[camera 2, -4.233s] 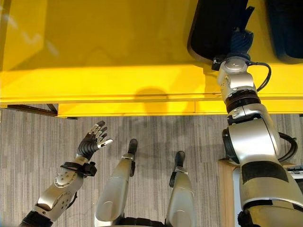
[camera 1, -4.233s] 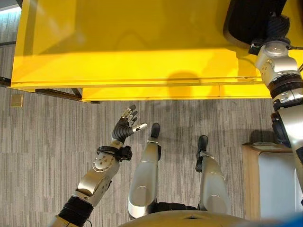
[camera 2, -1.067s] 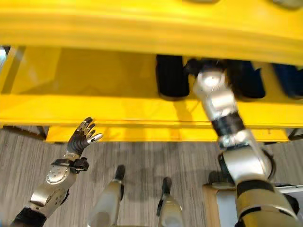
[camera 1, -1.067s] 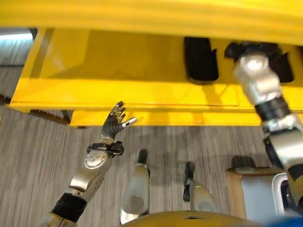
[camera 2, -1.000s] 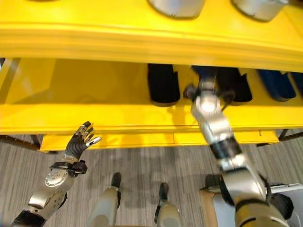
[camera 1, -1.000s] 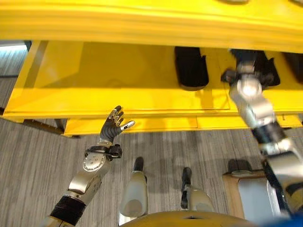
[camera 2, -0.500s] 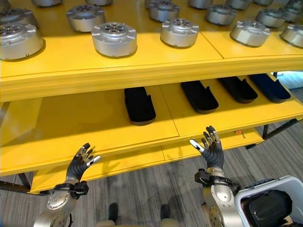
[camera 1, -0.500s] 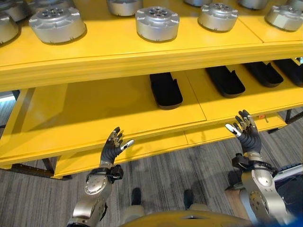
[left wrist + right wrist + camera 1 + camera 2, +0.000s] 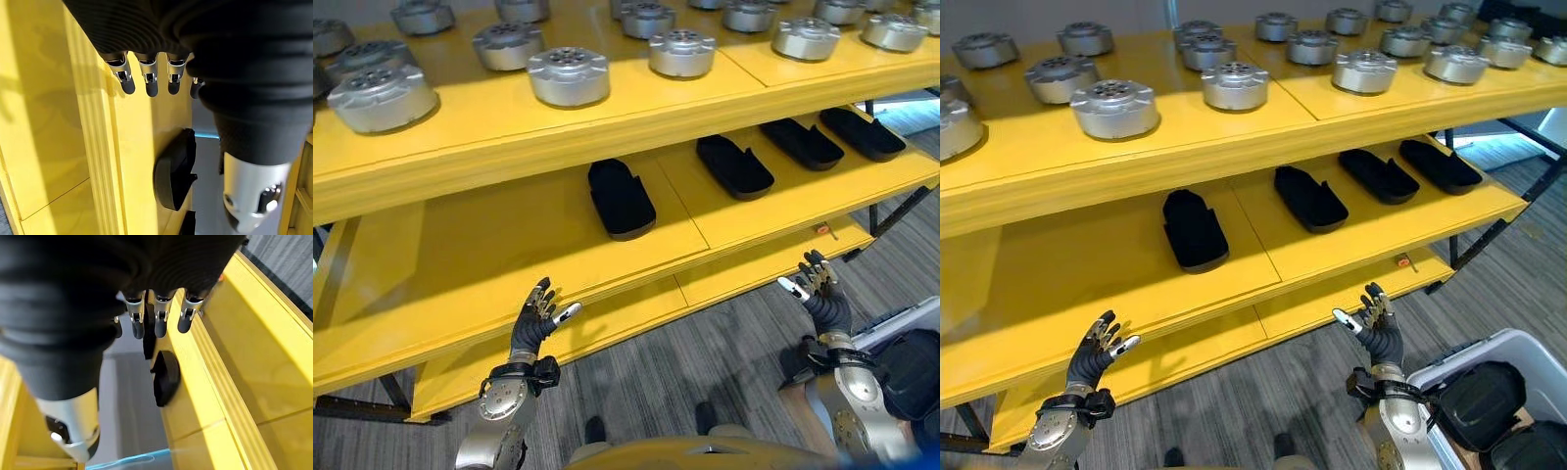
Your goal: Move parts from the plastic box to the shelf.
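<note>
Several black parts lie in a row on the middle level of the yellow shelf (image 9: 489,245), the leftmost black part (image 9: 621,198) near its centre. A pale plastic box (image 9: 1469,357) at the lower right holds more black parts (image 9: 1481,394). My left hand (image 9: 530,318) is raised in front of the shelf's front edge, fingers straight, holding nothing. My right hand (image 9: 820,294) is likewise open and empty, before the shelf's right part and just left of the box. Past the straight fingers (image 9: 146,81) in the left wrist view, one black part (image 9: 176,169) shows on the shelf.
Several round silver parts (image 9: 568,76) stand on the top level. A lower yellow level (image 9: 734,274) juts out beneath the middle one. A small orange thing lies on the lower level. Grey carpet floor lies before the shelf.
The camera has tilted up, bringing the whole shelf into sight. My right arm has drawn back out of the middle level, leaving a black part there; its hand now hovers open.
</note>
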